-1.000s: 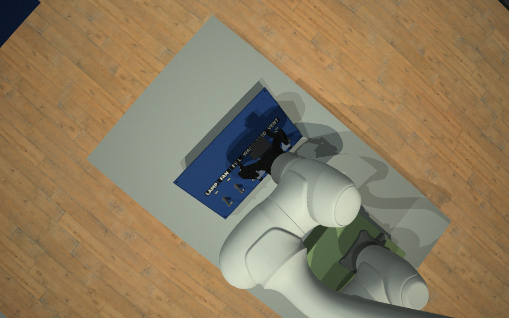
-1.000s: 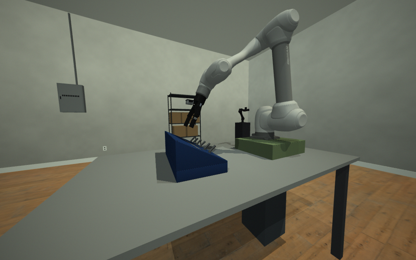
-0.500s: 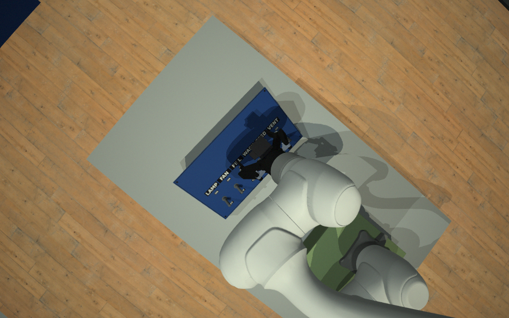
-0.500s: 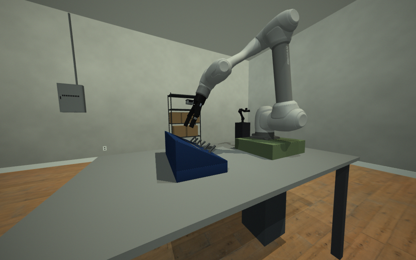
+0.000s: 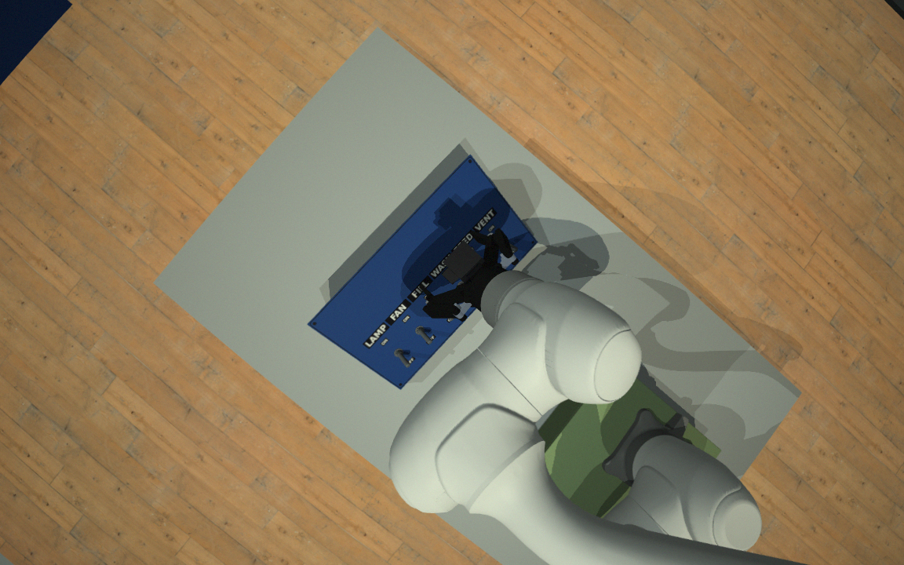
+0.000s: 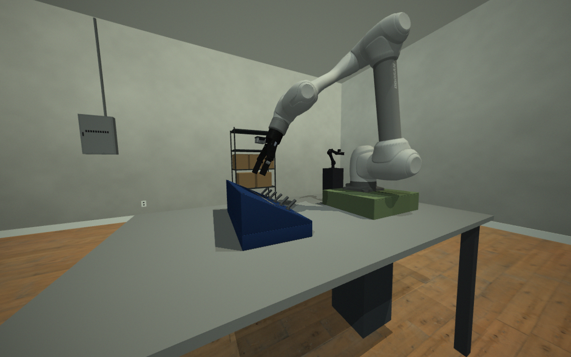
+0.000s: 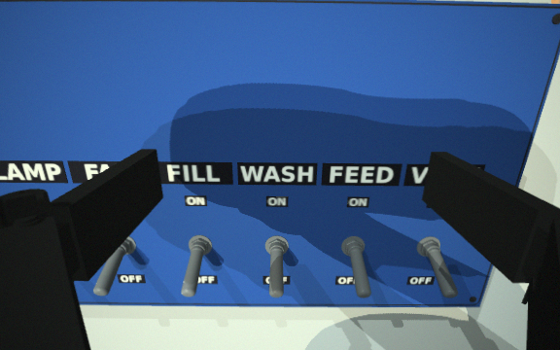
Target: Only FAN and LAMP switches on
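Observation:
The blue wedge-shaped console (image 5: 427, 274) lies on the grey table, also in the side view (image 6: 265, 212). Its sloped face fills the wrist view, with labels LAMP, FILL, WASH, FEED; FAN and VENT are partly covered by my fingers. The FAN lever (image 7: 114, 266), FILL lever (image 7: 193, 264), WASH lever (image 7: 275, 264), FEED lever (image 7: 358, 266) and VENT lever (image 7: 437, 266) all lean down toward OFF. The LAMP lever (image 5: 402, 358) is hidden in the wrist view. My gripper (image 7: 294, 175) (image 5: 469, 270) (image 6: 263, 167) is open and empty, hovering above the WASH label, clear of the levers.
The arm's green base block (image 6: 370, 202) stands on the table behind the console. The table edge runs close to the console's VENT end (image 7: 559, 160). A shelf rack with boxes (image 6: 247, 164) stands by the far wall.

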`<act>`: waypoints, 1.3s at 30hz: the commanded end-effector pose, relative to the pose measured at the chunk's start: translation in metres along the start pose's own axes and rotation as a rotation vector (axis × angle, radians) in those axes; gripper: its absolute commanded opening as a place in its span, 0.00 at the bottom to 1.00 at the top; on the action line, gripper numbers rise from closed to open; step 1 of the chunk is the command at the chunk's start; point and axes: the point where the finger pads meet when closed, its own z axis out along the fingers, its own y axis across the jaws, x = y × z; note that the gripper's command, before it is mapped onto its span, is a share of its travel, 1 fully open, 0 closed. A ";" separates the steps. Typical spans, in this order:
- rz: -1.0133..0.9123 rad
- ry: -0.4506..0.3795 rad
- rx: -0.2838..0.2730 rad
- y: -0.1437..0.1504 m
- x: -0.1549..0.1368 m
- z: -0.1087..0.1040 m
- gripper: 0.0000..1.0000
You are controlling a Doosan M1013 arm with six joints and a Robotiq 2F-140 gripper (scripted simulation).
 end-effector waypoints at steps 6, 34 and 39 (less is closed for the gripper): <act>0.000 0.001 0.000 0.000 0.001 -0.001 1.00; 0.000 0.001 0.000 0.050 0.001 -0.001 1.00; 0.000 0.001 0.000 0.060 0.001 -0.001 1.00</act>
